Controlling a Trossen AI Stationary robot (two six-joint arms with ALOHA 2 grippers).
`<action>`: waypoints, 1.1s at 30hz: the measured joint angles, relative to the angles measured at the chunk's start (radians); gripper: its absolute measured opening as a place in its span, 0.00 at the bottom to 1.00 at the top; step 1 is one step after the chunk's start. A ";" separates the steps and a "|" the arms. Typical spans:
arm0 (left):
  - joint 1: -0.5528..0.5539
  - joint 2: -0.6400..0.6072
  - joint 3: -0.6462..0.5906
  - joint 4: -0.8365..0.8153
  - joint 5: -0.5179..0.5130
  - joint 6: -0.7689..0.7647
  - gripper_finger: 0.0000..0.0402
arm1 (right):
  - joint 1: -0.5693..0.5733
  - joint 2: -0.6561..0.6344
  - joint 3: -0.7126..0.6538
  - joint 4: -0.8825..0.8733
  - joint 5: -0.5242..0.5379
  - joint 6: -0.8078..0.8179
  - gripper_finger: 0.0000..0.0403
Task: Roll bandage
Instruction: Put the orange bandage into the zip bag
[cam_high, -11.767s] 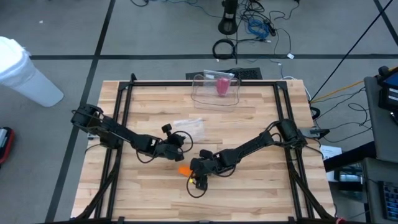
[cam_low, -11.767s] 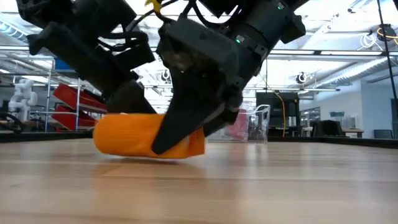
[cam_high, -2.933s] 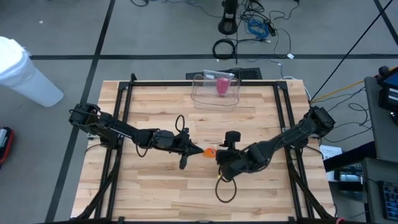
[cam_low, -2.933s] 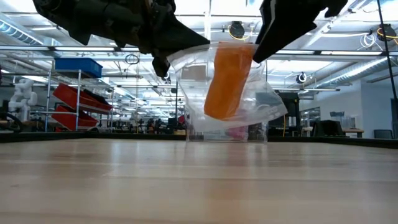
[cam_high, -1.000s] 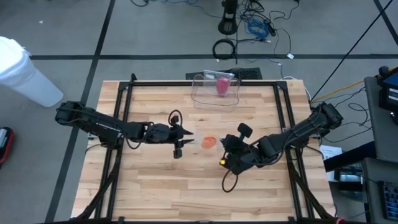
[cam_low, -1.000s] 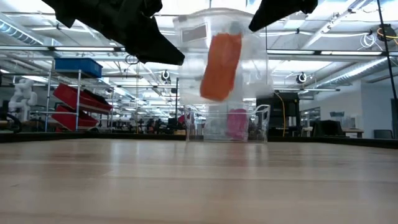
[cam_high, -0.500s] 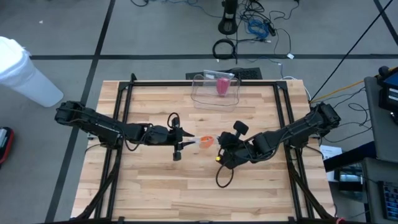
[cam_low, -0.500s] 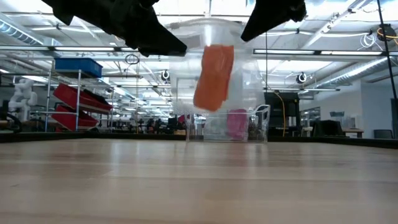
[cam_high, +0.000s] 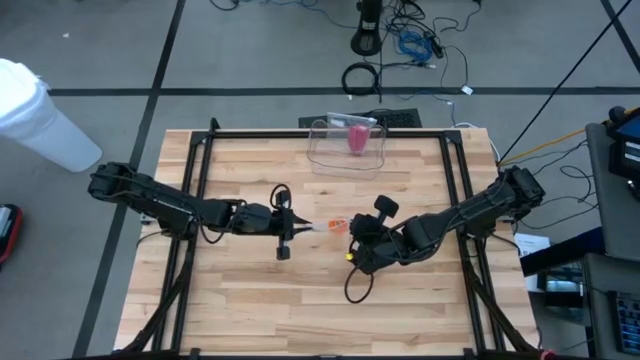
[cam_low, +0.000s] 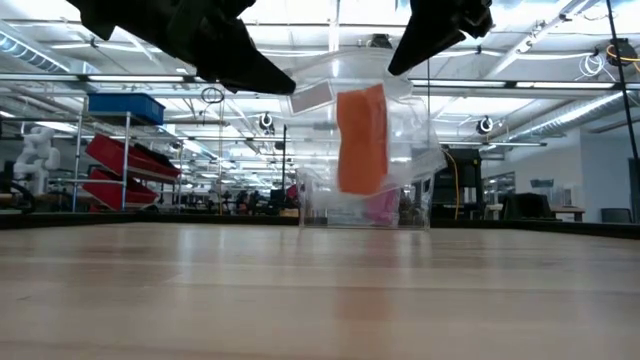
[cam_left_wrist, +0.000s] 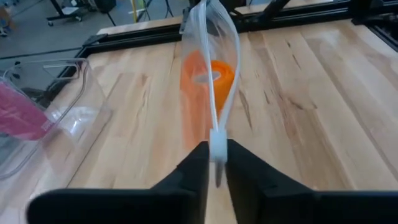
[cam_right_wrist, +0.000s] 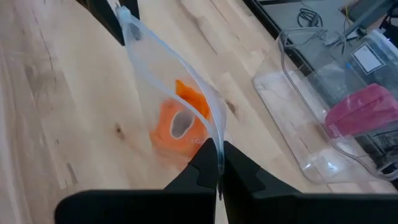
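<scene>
My left gripper (cam_left_wrist: 212, 163) and right gripper (cam_right_wrist: 216, 163) each pinch one end of a clear plastic zip bag (cam_low: 375, 120), holding the orange bandage roll (cam_low: 361, 140) inside above the wooden table (cam_high: 260, 290).

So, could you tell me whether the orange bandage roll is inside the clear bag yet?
Inside: the orange roll shows through the clear bag hanging above the table.

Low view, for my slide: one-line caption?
Both grippers hold a clear bag with an orange bandage roll above the table.
</scene>
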 joint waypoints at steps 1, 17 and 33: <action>0.000 0.000 0.000 -0.002 0.000 0.000 0.13 | 0.000 0.000 0.000 0.001 0.000 -0.001 0.00; -0.001 0.000 0.000 -0.057 -0.006 0.046 0.00 | 0.000 0.000 0.000 -0.002 -0.065 -0.011 0.00; -0.001 0.000 0.000 -0.081 0.123 0.110 0.00 | -0.024 -0.008 0.080 0.279 -0.343 -0.346 0.45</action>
